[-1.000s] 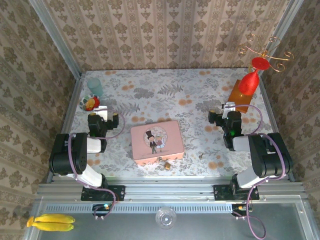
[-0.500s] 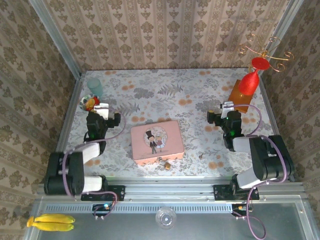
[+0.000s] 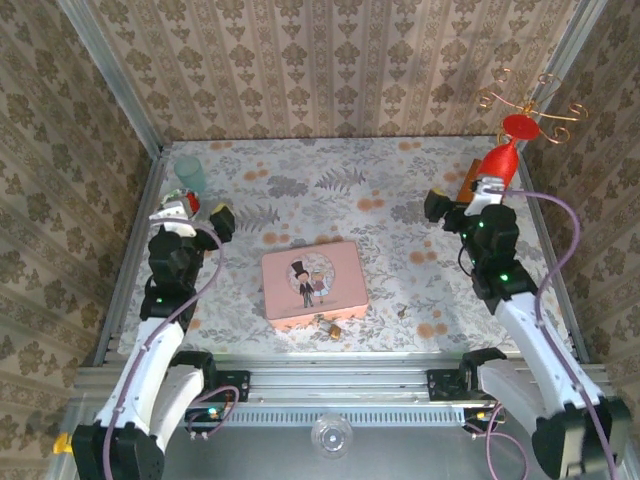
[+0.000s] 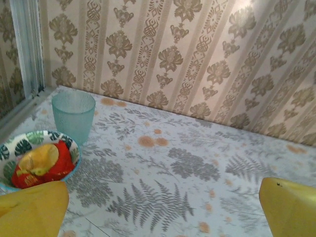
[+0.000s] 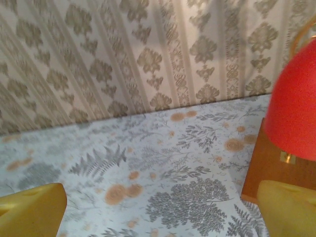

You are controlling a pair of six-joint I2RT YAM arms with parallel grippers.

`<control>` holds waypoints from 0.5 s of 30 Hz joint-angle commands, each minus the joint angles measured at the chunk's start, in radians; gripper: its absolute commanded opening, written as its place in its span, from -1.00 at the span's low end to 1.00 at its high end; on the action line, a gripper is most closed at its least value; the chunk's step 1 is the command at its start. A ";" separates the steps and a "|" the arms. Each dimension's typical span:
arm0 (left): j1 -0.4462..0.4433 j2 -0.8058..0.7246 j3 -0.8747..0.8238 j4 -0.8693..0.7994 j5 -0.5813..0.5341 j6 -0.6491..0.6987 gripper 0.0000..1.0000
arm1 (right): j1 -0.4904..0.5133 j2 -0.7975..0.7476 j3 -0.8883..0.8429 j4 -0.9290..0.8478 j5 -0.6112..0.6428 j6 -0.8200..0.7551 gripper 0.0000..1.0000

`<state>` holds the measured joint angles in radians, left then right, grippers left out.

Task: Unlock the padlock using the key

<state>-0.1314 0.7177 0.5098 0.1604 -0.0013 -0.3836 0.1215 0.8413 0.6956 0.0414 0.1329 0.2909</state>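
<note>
Leaf-print ceramic bowl [image 4: 22, 144] at the far left holds a crumpled red and yellow wrapper [image 4: 43, 163]. Just beside it, nearer the back wall, is a translucent teal plastic cup [image 4: 73, 114], upright; contents can't be told. A pink rectangular picture tin [image 3: 313, 283] sits mid-table with its lid closed and a cartoon couple on top.

The tiny brass-gold padlock [image 3: 334, 329] lies on the table at the tin's near edge, just beside it. The tiny thin dark key [image 3: 402, 311] lies to the right of the tin, apart from the padlock, with neither arm near it.

The left gripper [image 4: 162, 210] has its yellow-tipped fingers spread wide and holds nothing, up by the bowl. The right gripper [image 5: 158, 210] is also spread wide and holds nothing, next to a red goblet hanging upside down from a gold stand with an orange-brown wooden base [image 5: 257, 168].

The surface is a pale floral and fern print table cover [image 3: 380, 200]. Beige striped damask wallpaper [image 3: 330, 70] covers three sides, with aluminium frame posts in the corners.
</note>
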 commanded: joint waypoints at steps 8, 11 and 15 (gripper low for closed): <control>0.069 -0.327 -0.131 -0.053 0.273 -0.296 1.00 | -0.038 -0.286 -0.018 -0.459 -0.062 0.294 1.00; 0.062 -0.249 -0.074 -0.155 0.370 -0.238 1.00 | -0.029 -0.236 0.058 -0.602 -0.107 0.280 1.00; -0.136 -0.126 0.001 -0.294 0.274 -0.127 1.00 | 0.051 -0.190 0.097 -0.709 -0.106 0.296 0.97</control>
<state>-0.1455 0.5457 0.4500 -0.0116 0.2771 -0.6037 0.1234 0.6346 0.7525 -0.5167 0.0719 0.5591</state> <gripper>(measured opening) 0.999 0.992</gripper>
